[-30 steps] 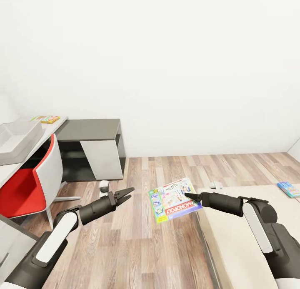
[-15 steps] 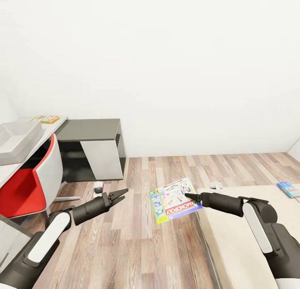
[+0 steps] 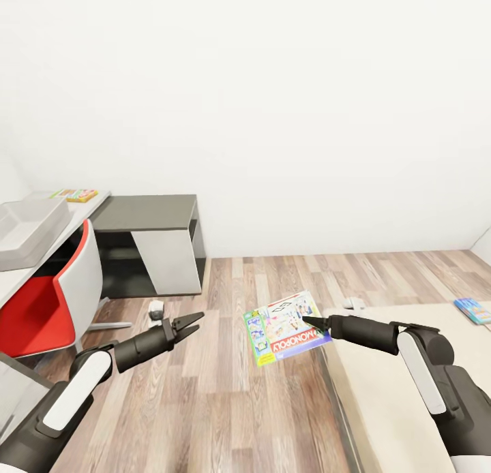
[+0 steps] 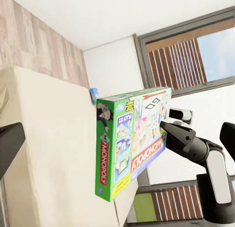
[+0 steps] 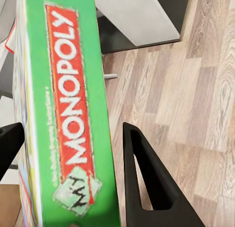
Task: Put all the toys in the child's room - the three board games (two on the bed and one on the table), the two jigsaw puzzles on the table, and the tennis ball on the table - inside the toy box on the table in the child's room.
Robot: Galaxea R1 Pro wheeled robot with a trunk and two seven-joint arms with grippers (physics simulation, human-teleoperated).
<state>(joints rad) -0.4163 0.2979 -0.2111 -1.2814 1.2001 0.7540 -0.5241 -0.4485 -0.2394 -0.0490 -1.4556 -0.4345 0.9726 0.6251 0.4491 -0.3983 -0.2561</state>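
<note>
The right gripper [image 3: 305,319] has its fingers shut on the edge of the Monopoly box [image 3: 285,327], holding it in the air over the floor, just beside the bed [image 3: 395,384]. The left gripper [image 3: 193,321] is empty, with its fingers open. The toy box [image 3: 27,229] sits on the worktop [image 3: 82,210], well apart from the Monopoly box. To do this step well, the robot should carry the box slowly, keep it level, and steer past the red chair [image 3: 51,302].
</note>
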